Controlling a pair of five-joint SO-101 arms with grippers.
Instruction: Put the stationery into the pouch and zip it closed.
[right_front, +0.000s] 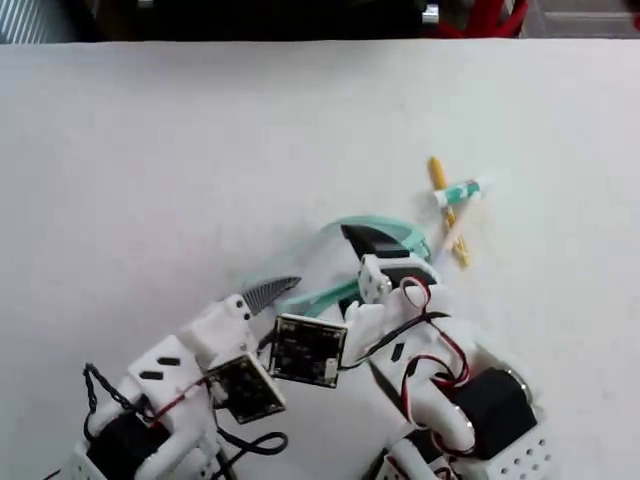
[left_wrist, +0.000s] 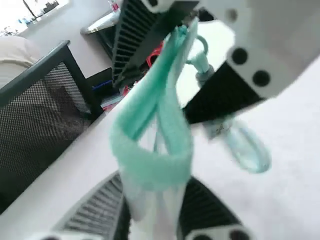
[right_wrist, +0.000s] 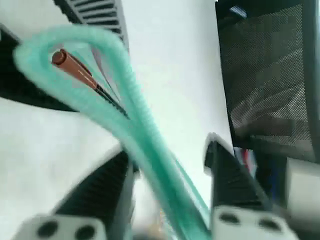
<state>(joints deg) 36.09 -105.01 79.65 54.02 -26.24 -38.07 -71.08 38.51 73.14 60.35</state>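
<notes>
Firmly, left jaws pinch the pouch (right_front: 385, 226) rim; right jaws straddle it parted, stationery (right_front: 448, 196) just beyond.

The high view looks down from above on the white bench (right_front: 150, 150) and takes in most of its top. The left wrist view sits very close behind the left end effector (left_wrist: 150, 205) and faces low across the bench toward a mesh chair (left_wrist: 45, 115). The right wrist view sits equally close behind the right end effector (right_wrist: 165, 195), also facing a mesh chair. All three views share the teal pouch (right_front: 395, 226).
</notes>
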